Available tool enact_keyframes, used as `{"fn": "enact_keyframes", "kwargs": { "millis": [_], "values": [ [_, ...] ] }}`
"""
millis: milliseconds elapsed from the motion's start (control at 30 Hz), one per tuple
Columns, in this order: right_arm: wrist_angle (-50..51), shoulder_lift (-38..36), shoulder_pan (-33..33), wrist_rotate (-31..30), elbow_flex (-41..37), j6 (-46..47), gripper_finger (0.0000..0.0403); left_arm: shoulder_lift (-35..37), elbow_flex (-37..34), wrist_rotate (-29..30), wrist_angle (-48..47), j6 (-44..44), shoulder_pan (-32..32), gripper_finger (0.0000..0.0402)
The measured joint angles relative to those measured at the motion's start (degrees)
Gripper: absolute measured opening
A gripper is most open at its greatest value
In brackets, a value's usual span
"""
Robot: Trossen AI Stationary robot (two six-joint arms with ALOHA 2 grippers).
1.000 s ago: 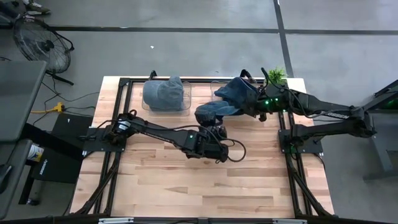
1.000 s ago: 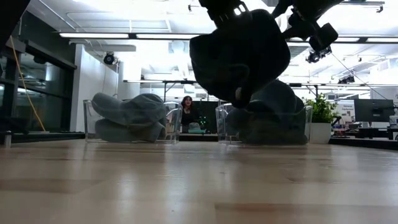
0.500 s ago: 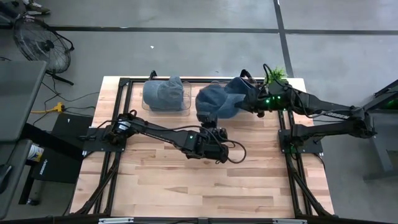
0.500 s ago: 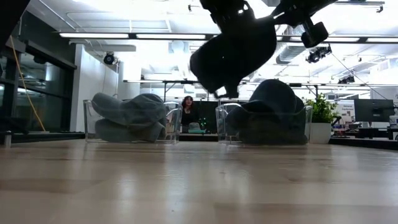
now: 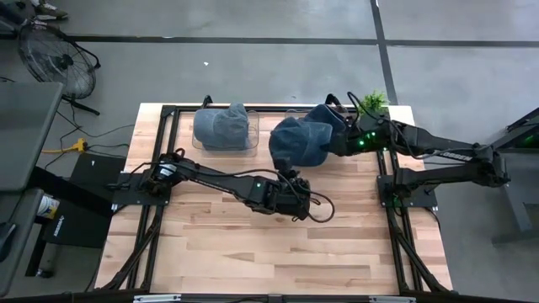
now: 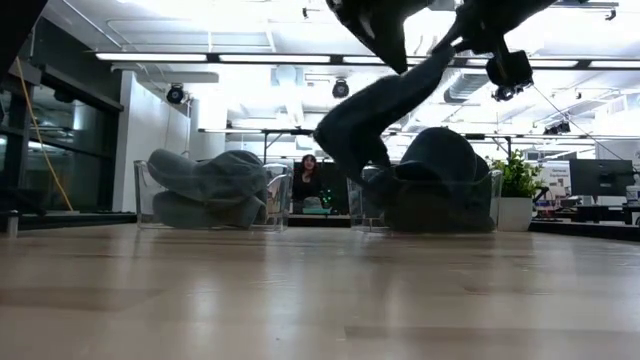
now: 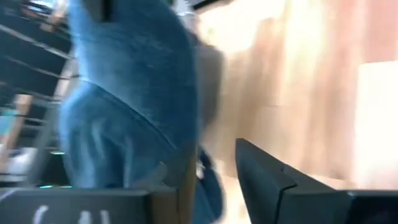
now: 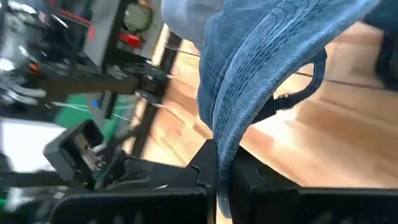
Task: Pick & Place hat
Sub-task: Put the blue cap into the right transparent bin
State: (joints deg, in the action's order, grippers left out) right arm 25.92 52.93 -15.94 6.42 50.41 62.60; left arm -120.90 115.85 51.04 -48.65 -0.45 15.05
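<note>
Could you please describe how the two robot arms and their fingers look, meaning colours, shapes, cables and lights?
Both arms are dark, nearly black, built of slim tubular links with thicker joint blocks. The left arm carries a black cable looping beside its wrist. The right arm shows small green indicator lights near its wrist. The left gripper fingers are flat, angular black plastic. The right gripper fingers look the same: black and blocky.

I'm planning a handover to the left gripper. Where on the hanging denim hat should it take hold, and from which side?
Probably the hat's loose lower edge, approached from below: it dangles free under the right gripper, which pinches the upper edge.
</note>
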Motion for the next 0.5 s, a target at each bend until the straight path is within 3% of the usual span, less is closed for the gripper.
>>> {"fn": "enact_keyframes", "kwargs": {
  "millis": [200, 500],
  "values": [
    [-0.1, -0.5, -1.6, 0.3, 0.0, -7.1, 0.0005, 0.0, 2.6, -6.9, -1.3, -5.5, 0.0, 0.0139],
    [4.2, -1.6, -6.3, 3.8, 6.8, -19.7, 0.0005, 0.0, 11.0, -6.8, -10.4, -12.9, 0.0, 0.0142]
  ]
}}
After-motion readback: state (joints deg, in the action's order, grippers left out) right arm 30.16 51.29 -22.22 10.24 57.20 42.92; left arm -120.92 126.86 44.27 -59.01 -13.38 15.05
